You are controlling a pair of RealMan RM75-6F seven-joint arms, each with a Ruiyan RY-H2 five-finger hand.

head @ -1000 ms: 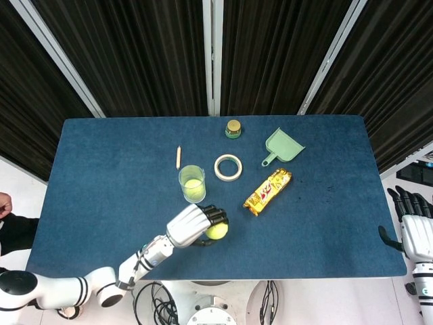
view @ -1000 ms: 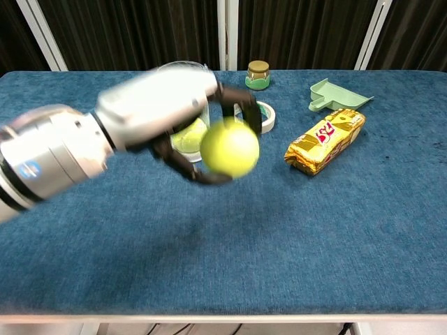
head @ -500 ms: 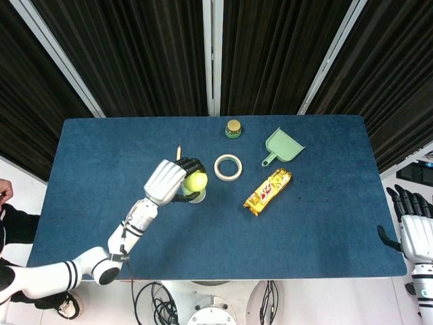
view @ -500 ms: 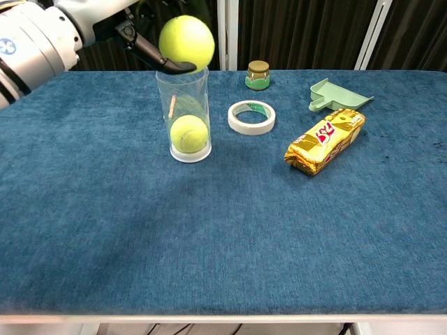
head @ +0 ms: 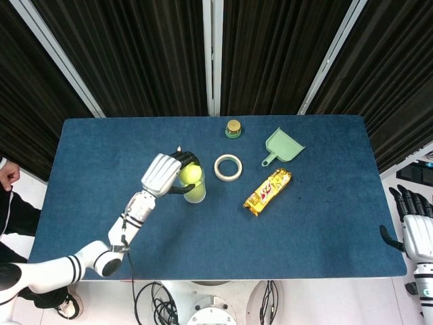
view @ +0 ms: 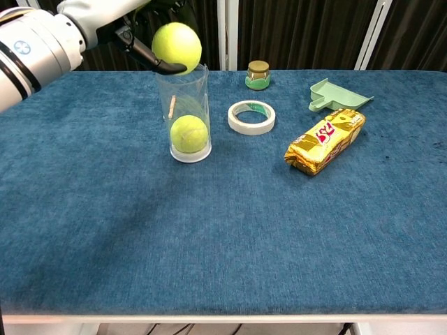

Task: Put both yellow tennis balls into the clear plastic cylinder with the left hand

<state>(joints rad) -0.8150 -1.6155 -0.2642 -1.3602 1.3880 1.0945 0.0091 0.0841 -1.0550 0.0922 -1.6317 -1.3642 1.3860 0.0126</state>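
Note:
The clear plastic cylinder [view: 187,118] [head: 195,193] stands upright on the blue table, left of centre. One yellow tennis ball [view: 188,133] lies at its bottom. My left hand [head: 164,174] [view: 133,21] holds the second yellow tennis ball [view: 177,47] [head: 189,174] just above the cylinder's open rim, dark fingers curled under the ball. My right hand [head: 415,227] hangs off the table's right edge with fingers apart and nothing in it; the chest view does not show it.
A roll of tape [view: 251,116] lies right of the cylinder. A gold snack packet [view: 325,141], a green dustpan [view: 336,95] and a small jar [view: 258,75] stand further right and back. A pencil [view: 172,107] lies behind the cylinder.
My left hand carried the ball up from the table's front to above the cylinder, then shifted slightly left and lower over the rim.

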